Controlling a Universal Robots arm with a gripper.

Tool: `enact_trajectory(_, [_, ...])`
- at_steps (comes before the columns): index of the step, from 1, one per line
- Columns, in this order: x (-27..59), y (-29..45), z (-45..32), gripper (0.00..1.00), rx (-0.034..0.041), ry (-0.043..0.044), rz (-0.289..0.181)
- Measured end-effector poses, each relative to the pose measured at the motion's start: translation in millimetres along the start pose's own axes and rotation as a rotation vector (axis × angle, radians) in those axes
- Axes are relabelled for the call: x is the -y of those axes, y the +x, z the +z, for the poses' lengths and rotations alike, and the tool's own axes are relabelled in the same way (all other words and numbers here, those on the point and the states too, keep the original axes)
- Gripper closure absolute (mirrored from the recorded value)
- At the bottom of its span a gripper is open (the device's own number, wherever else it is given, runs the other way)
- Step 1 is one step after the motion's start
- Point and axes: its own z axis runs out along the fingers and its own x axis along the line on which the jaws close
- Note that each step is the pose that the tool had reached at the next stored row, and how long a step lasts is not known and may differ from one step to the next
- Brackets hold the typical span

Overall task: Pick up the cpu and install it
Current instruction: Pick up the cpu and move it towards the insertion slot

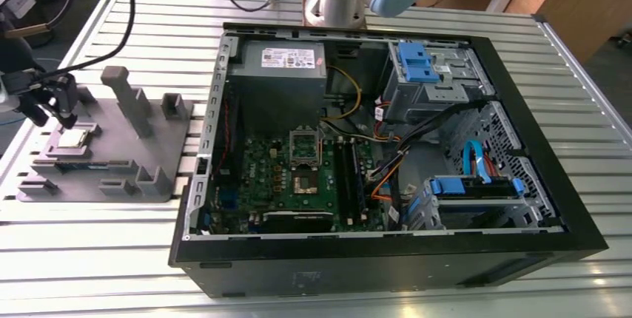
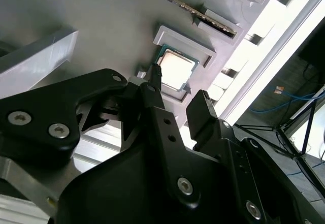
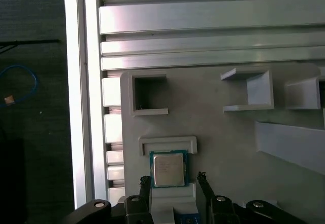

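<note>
The cpu (image 1: 74, 138) is a small square chip with a shiny silver top. It lies flat in a pocket of the grey tray (image 1: 158, 151), on the exterior view's left. My gripper (image 1: 52, 113) hangs just above it, open, with nothing between its black fingers. In both wrist views the two fingertips stand either side of the cpu (image 3: 168, 169) (image 2: 175, 70) without touching it. The gripper (image 3: 173, 179) (image 2: 177, 94) is roughly centred on the chip's near edge. The motherboard's cpu socket (image 1: 303, 161) sits inside the open computer case (image 1: 395, 259).
The tray carries several upright grey blocks (image 1: 126, 96) close to the gripper. It rests on a slatted aluminium table (image 1: 99, 259). Inside the case are a power supply (image 1: 284, 59), blue drive brackets (image 1: 415, 63) and loose cables (image 1: 385, 174). The arm's base (image 1: 341, 0) stands behind the case.
</note>
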Motion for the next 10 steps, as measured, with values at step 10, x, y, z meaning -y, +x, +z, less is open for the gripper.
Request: enact_trajectory(10, [0.5, 0.3, 15.6, 0.53, 0.0000, 0.0000, 0.000])
